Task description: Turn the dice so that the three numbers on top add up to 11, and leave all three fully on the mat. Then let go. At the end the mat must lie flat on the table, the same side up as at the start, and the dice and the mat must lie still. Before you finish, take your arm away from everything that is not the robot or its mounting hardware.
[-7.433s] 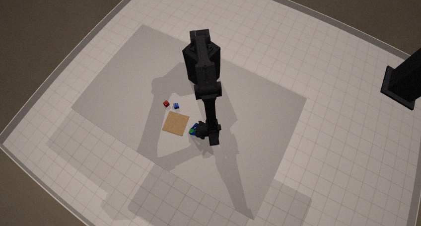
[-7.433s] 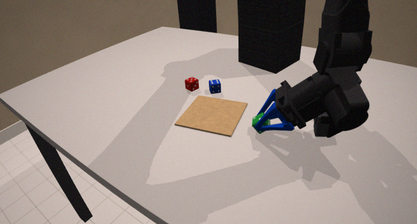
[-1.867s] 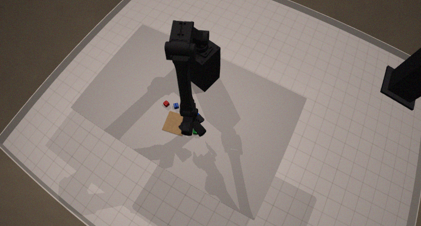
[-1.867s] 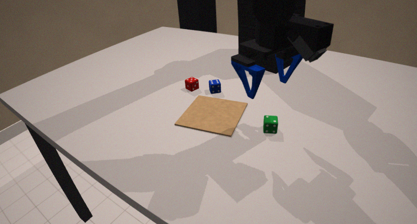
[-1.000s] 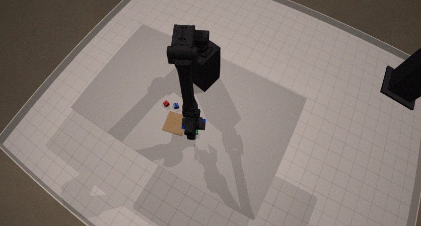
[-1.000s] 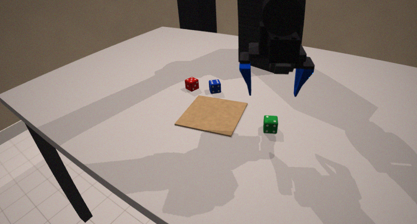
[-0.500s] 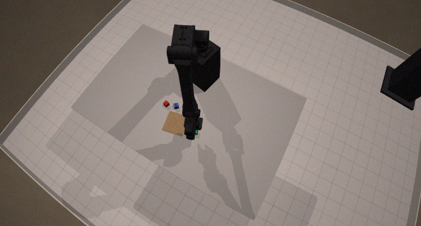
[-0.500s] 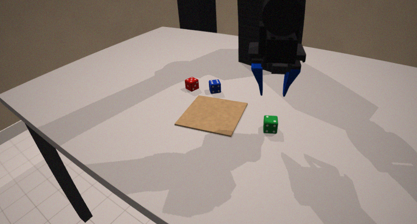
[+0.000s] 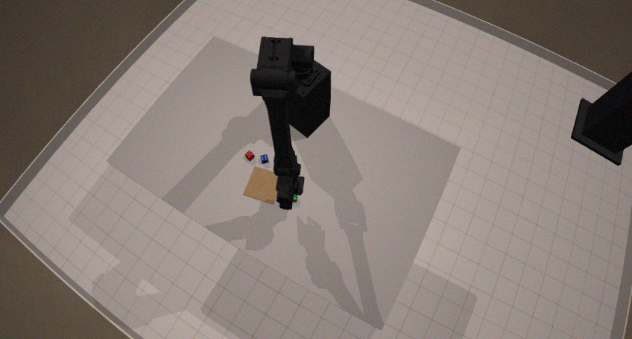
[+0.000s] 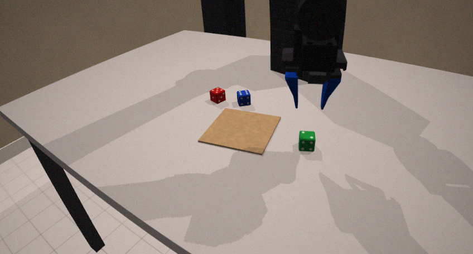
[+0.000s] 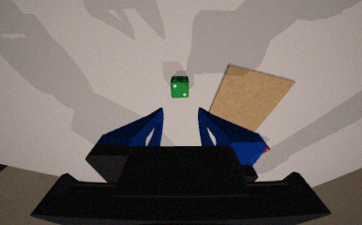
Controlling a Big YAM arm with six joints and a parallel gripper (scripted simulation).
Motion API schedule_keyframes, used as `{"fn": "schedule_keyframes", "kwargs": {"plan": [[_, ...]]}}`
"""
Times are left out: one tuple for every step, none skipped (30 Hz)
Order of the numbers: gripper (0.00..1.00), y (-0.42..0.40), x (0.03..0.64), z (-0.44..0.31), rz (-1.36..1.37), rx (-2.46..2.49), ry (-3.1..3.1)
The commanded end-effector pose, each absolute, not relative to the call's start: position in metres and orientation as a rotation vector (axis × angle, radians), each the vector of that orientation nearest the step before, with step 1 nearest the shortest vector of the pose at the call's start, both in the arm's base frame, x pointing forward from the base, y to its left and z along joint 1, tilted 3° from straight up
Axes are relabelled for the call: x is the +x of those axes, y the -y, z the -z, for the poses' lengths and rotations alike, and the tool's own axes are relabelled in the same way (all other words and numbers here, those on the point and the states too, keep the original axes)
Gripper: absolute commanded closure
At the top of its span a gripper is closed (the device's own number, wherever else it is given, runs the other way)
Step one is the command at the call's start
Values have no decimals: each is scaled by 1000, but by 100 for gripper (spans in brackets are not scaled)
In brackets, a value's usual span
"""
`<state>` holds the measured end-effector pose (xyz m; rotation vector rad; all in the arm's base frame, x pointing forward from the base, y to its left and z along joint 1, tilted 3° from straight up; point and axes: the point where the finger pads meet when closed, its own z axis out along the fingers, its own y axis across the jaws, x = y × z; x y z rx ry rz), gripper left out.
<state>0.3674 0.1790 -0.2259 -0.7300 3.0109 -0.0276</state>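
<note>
My gripper [image 10: 309,108] [image 11: 180,112] is partly open, nothing between its blue fingertips, up above the table [image 10: 149,118]! Green die [image 9: 294,197] [image 10: 307,140] [image 11: 179,87] beside the tan mat [image 9: 261,185] [image 10: 239,130] [image 11: 251,97], two on top; red die [image 9: 250,155] [image 10: 217,95], five, and blue die [image 9: 264,158] [image 10: 243,97], six, also off it. I see no lettering, only pips.

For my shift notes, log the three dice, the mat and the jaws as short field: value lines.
red die: off the mat, five on top
blue die: off the mat, beside the red die, six on top
green die: off the mat, two on top
mat: flat on the table, no die on it
jaws: partly open, nothing between them, above the table
</note>
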Motion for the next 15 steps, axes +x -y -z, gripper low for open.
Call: {"fn": "schedule_keyframes", "kwargs": {"plan": [[55,-187,379,218,17,-717,-2977],[55,-187,379,218,17,-717,-2977],[55,-187,379,218,17,-717,-2977],[55,-187,379,218,17,-717,-2977],[55,-187,379,219,17,-717,-2977],[55,-187,379,219,17,-715,-2978],[55,-187,379,219,17,-713,-2979],[55,-187,379,220,17,-711,-2980],[55,-187,379,220,17,-711,-2980],[55,-187,379,220,17,-711,-2980],[55,-187,378,222,18,-714,-2981],[55,-186,378,223,18,-707,-2984],[55,-186,377,225,19,-705,-2987],[55,-185,376,228,21,-704,-2992],[55,-186,377,228,20,-700,-2992]]}}
